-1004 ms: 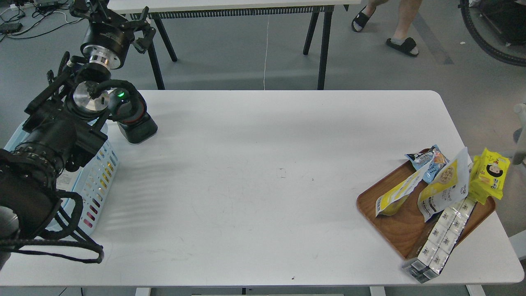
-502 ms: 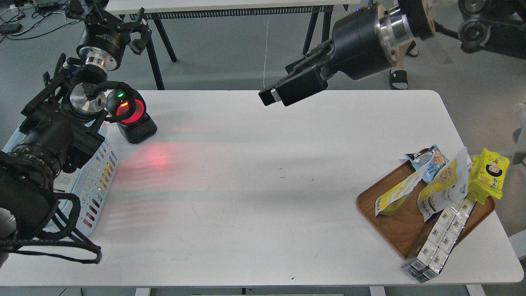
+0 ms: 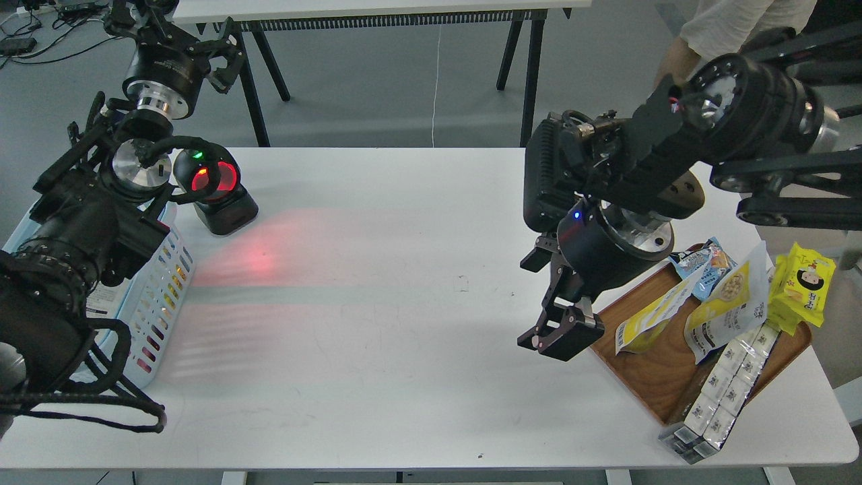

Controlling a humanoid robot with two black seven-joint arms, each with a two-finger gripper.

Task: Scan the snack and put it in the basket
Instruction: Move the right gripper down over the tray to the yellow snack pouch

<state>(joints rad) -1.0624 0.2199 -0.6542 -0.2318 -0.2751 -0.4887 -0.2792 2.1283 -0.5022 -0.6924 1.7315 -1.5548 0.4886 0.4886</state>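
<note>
Two black fingers of the right gripper (image 3: 560, 331) are seen wide open, empty, just left of the brown wooden tray (image 3: 646, 377); left gripper (image 3: 176, 27) spread, empty.

A white table (image 3: 417, 350) carries a light-blue slotted basket (image 3: 165, 283), a red-glowing black scanner (image 3: 215, 192), a brown wooden tray (image 3: 646, 377), and a white-grey, yellow-panelled snack pouch (image 3: 731, 306).

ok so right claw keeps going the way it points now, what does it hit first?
Likely bare table. The right claw points down and slightly left, just left of the wooden tray; nothing shows below it. Depth is unclear from one view.
</note>
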